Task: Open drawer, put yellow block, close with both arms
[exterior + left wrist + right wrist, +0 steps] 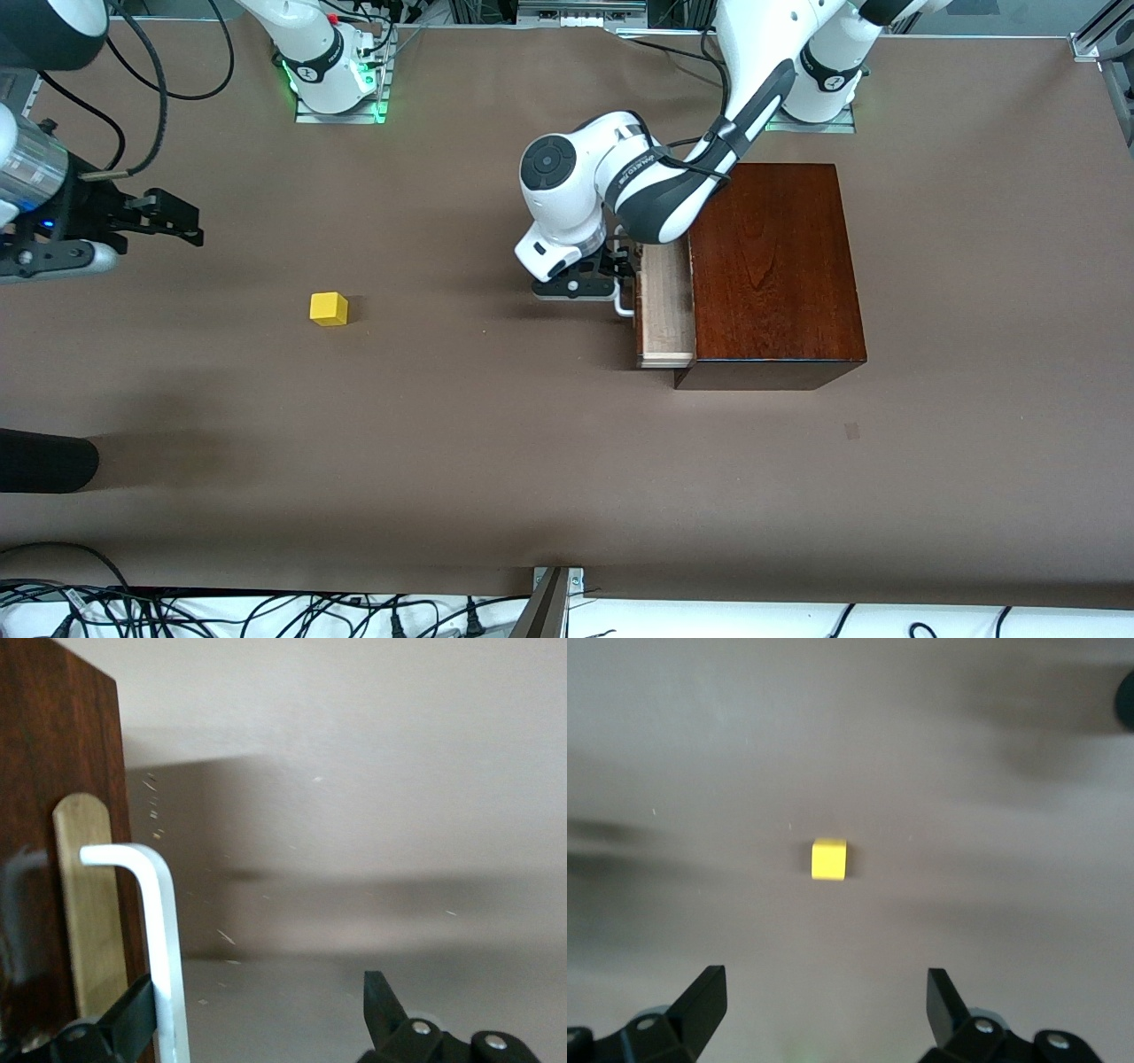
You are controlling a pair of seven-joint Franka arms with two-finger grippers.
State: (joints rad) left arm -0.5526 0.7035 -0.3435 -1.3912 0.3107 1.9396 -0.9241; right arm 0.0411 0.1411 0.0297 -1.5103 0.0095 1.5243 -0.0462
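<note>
Yellow block point(828, 858) on table clear of spread right jaws, left jaws spread around drawer handle point(159, 939)

Even overhead light in the front view; soft shadows are cast on the table point(532, 461) sideways. Glossy sheen is seen on the wooden box point(771, 257). Both wrist views are fairly sharp; the yellow block point(829, 859) is rendered clear-edged.

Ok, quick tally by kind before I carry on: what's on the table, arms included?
Robot arms, each with a gripper: 2, left gripper and right gripper
Wooden box with drawer: 1
Yellow block: 1
Black cylinder: 1
Total: 5
</note>
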